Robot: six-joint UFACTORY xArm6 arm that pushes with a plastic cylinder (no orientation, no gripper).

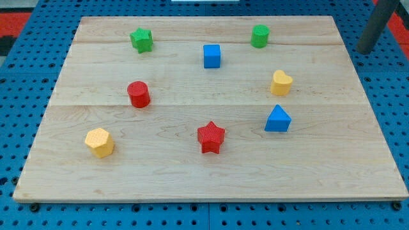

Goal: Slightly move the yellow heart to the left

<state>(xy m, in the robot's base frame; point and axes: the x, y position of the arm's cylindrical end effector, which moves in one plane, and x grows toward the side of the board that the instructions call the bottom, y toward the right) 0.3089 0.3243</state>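
Note:
The yellow heart (281,83) lies on the wooden board (192,172) at the view's right of middle. My rod comes down at the view's top right, and my tip (366,51) sits just off the board's right edge, well to the right of and above the heart, touching no block. A blue triangle block (278,119) lies just below the heart. A green cylinder (259,36) lies above it.
A blue cube (212,55) sits left of the heart near the top middle. A green star (141,39), a red cylinder (138,94), a red star (211,137) and a yellow hexagon (100,142) lie further left.

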